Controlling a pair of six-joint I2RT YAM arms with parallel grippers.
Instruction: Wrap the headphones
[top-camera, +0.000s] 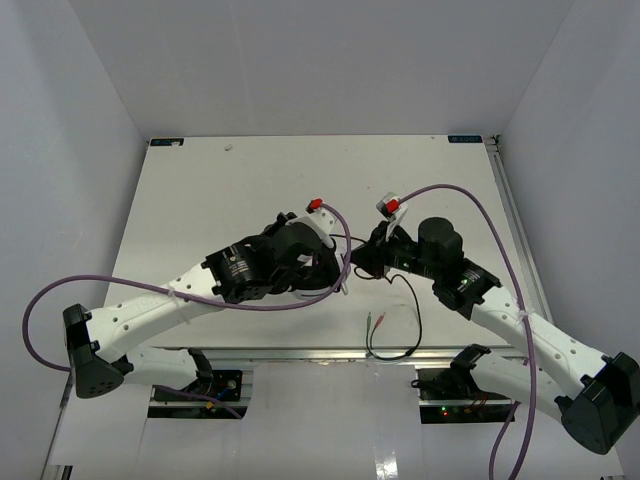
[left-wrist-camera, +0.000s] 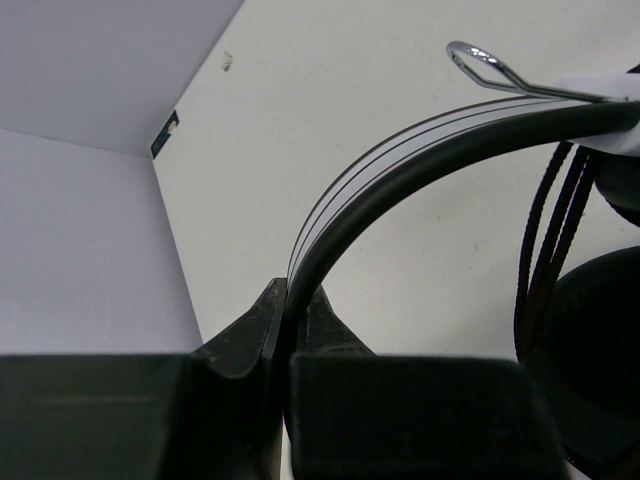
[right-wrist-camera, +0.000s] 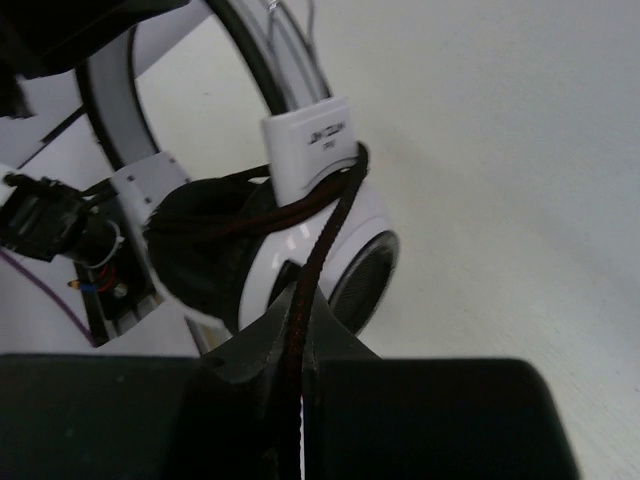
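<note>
- There is one pair of headphones (right-wrist-camera: 290, 250). It sits over the middle of the white tabletop (top-camera: 250, 180), between the two arms.
- There are two arms, and each has one end effector. Both reach in to the headphones from the near side.
- The left end effector (left-wrist-camera: 292, 302) is squeezed tight on the headband (left-wrist-camera: 400, 160). Its two fingers pinch the thin black and white band from both sides.
- From that grip the headband bends up and over to the right.
- The right end effector (right-wrist-camera: 298, 310) is squeezed tight on the cord (right-wrist-camera: 318, 250). The thin dark cord runs down right between its two fingers.
- There is one cord. Some turns of it go around the headphones just above one round ear cup (right-wrist-camera: 370, 225), under a small white block (right-wrist-camera: 310, 150).
- In the left wrist view, a few dark strands of cord hang down side by side at the right.
- In the top view, the rest of the cord lies loose in one loop on the tabletop, near its near edge and close to the right arm.
- I cannot tell if the headphones touch the tabletop.
- There are two thick purple cables (top-camera: 445, 187), one along each arm.
</note>
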